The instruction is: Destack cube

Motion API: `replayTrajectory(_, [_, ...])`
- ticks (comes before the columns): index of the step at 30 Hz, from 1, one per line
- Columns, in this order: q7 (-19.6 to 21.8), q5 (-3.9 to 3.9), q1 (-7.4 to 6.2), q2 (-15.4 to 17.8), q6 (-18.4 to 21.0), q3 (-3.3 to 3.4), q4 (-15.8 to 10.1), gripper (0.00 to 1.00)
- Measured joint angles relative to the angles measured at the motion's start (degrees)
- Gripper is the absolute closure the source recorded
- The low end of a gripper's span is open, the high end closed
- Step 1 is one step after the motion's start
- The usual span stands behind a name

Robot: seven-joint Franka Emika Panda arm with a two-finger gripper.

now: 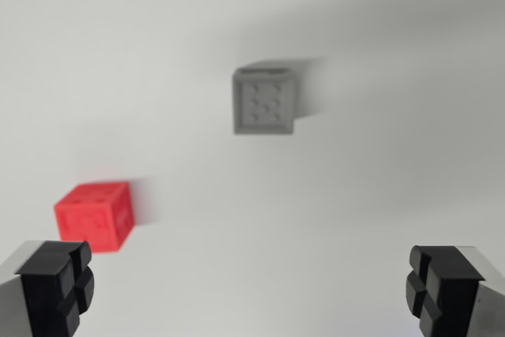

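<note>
A grey cube (264, 102) rests on the white surface near the middle of the wrist view, its dotted top face toward the camera. Lower on the wrist view's left sits a red cube (95, 215), apart from the grey one and not stacked on anything. My gripper (251, 286) is open, its two black fingertips (57, 286) wide apart at the bottom corners with nothing between them. The left fingertip is just below the red cube. The picture is blurred.
The white tabletop (355, 195) fills the rest of the view, with soft shadows beside each cube.
</note>
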State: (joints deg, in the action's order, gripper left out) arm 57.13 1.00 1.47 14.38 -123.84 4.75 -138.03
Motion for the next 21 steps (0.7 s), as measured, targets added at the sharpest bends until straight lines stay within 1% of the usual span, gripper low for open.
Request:
replayTrajectory(7, [0.0,0.02,0.00,0.3,0.7,-0.01,0.4,0.00])
replayTrajectory(21, [0.0,0.02,0.00,0.3,0.7,-0.01,0.4,0.00])
